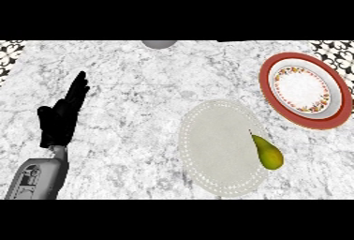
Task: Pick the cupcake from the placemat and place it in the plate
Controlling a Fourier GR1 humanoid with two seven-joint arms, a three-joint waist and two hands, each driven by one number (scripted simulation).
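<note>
Looking down from the head view, we are seeing no cupcake; a pear (268, 153) is lying on the placemat (220, 146), stem pointing up-left, long axis slanting. It is probably light, firm, smooth; we'd grasp its wide belly. Our left hand (63, 115) is resting open; the right is unseen. The plate (305, 90) is sitting beyond.

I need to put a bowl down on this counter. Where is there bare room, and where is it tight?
The widest bare counter lies between the left hand, resting open at the view's left, and the placemat. The placemat itself is mostly bare; only a pear sits at its right edge. It is tight on the right, where the pear, the placemat and the red-rimmed plate sit close.
</note>
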